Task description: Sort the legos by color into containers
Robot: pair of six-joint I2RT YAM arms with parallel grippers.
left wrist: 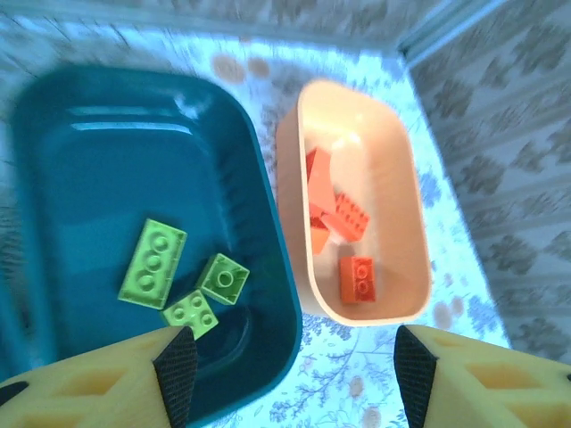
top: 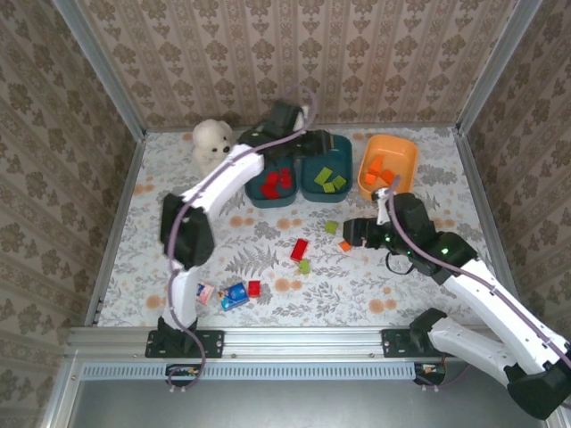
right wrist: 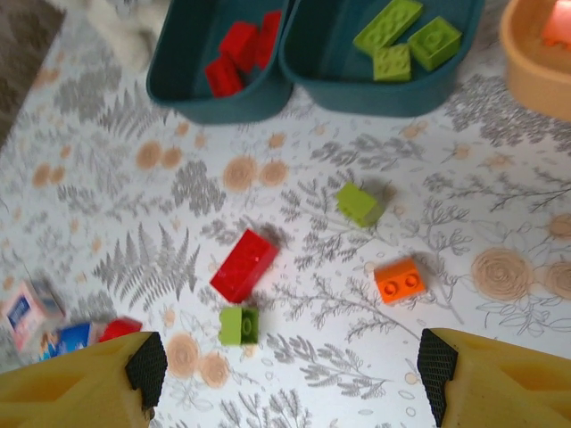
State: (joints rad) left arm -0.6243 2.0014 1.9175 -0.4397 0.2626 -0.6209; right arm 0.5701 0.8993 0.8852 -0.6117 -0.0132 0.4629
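Floral-printed surface (top: 143,241) is carrying everything I am viewing, with patterned wallpaper closing it in on three sides. Nearest the arm bases, a pink-and-white card (top: 205,292), a blue toy piece (top: 235,296) and a small red brick (top: 254,288) are lying in a row, close together. Farther in, four loose legos are sitting apart from the tubs: a lime brick (top: 304,266), a long red brick (top: 299,250) just beyond it, an orange brick (top: 344,245) and a second lime brick (top: 331,227). My right tool (right wrist: 290,370) is hovering above this group, its fingers (right wrist: 134,366) spread wide with nothing between them. Beyond, three containers are standing side by side. A left teal tub (top: 272,204) is holding sorted red bricks (top: 277,183). A middle teal tub (top: 326,198) just beside it is holding sorted lime bricks (left wrist: 192,281). An orange tub (top: 406,159) at the right is holding sorted orange bricks (left wrist: 343,223). My left tool (left wrist: 294,366) is hanging over the middle teal tub's back left part, its fingers spread and gripping nothing. At the far left, a white teddy bear (top: 212,141) is sitting near the back wall.
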